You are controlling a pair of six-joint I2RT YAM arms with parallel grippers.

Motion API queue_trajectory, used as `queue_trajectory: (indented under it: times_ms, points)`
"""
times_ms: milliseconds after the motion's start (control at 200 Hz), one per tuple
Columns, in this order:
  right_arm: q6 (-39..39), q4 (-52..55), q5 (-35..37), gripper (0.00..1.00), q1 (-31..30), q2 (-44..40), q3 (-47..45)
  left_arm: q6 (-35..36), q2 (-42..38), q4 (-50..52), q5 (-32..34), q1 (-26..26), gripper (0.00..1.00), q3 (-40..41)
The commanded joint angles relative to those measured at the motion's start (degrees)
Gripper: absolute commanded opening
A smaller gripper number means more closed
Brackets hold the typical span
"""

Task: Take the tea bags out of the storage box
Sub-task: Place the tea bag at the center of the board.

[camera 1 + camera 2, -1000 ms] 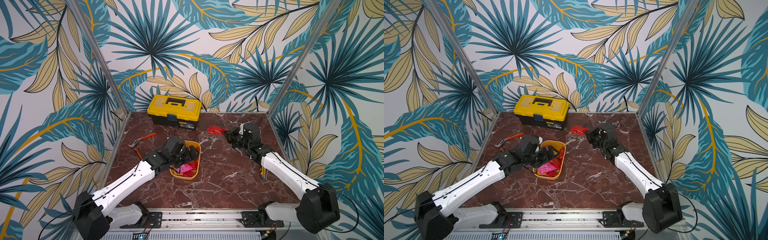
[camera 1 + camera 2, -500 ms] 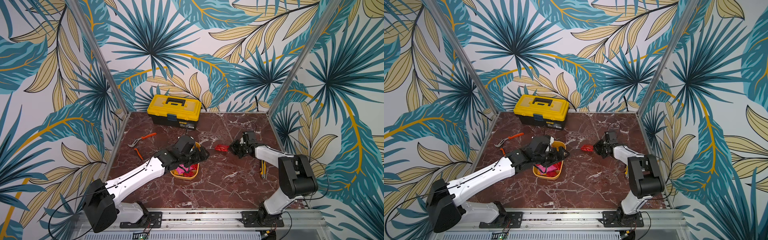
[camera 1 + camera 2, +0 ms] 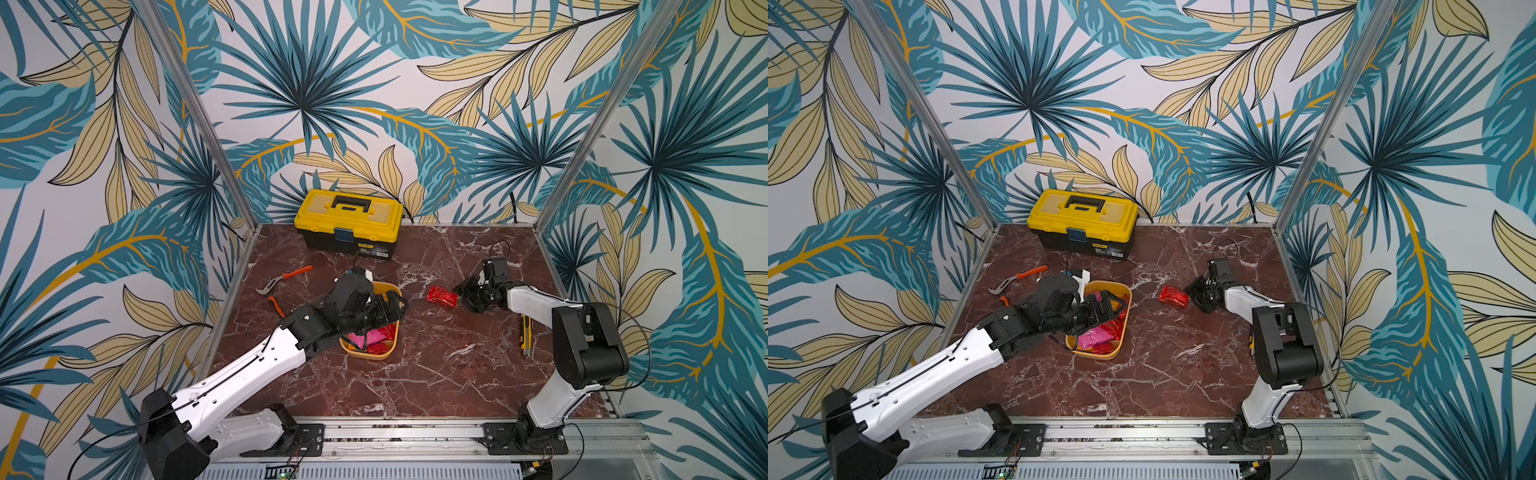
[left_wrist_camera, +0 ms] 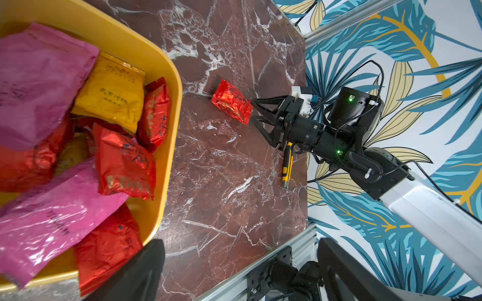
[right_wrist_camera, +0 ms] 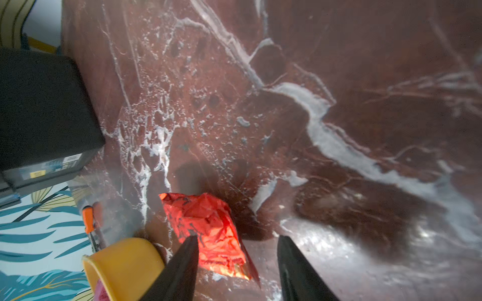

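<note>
The storage box (image 3: 369,354) (image 3: 1100,354) is a yellow tub on the marble table, left of centre. It holds several tea bags: pink (image 4: 39,73), yellow (image 4: 112,96) and red (image 4: 125,164). My left gripper (image 3: 395,307) (image 3: 1117,305) (image 4: 237,250) hangs open and empty over the box's right rim (image 4: 167,146). One red tea bag (image 3: 441,296) (image 3: 1173,296) (image 4: 231,104) (image 5: 208,229) lies on the table right of the box. My right gripper (image 3: 460,292) (image 3: 1192,293) (image 4: 252,110) (image 5: 237,239) is low at that bag's right end, jaws apart, not gripping it.
A yellow-lidded black toolbox (image 3: 349,224) (image 3: 1081,224) stands at the back. Orange-handled pliers (image 3: 286,278) (image 3: 1017,278) lie left of the box. A yellow utility knife (image 3: 527,336) (image 4: 287,166) lies near the table's right edge, under the right arm.
The right gripper carried the red tea bag forward from the back, set it on the table and opened. The left gripper rose a little over the box.
</note>
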State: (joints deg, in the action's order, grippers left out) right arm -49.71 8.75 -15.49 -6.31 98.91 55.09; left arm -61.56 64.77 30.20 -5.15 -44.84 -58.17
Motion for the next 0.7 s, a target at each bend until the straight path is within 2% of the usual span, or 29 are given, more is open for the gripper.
queue_trajectory:
  times_ms: [0,295,371,496,696]
  points:
    - [2.81,6.42,4.99,0.55,0.15,-2.52,-0.53,-0.23,-2.80,4.08,3.41,0.10,0.98,2.18]
    - [9.03,13.23,11.46,0.54,-1.89,-16.73,-3.50,-0.65,-8.53,11.46,12.56,0.68,1.00,5.10]
    - [10.60,14.78,12.24,0.50,-3.42,-19.67,-3.52,0.05,-8.48,13.81,13.94,0.80,1.00,4.89]
    - [12.69,16.67,13.26,0.44,-7.84,-23.64,-2.99,1.16,-7.50,15.16,14.02,1.14,0.99,4.47]
    - [14.19,16.82,11.95,0.39,-18.46,-25.61,-2.44,3.57,-3.27,13.39,10.35,2.51,0.89,4.38]
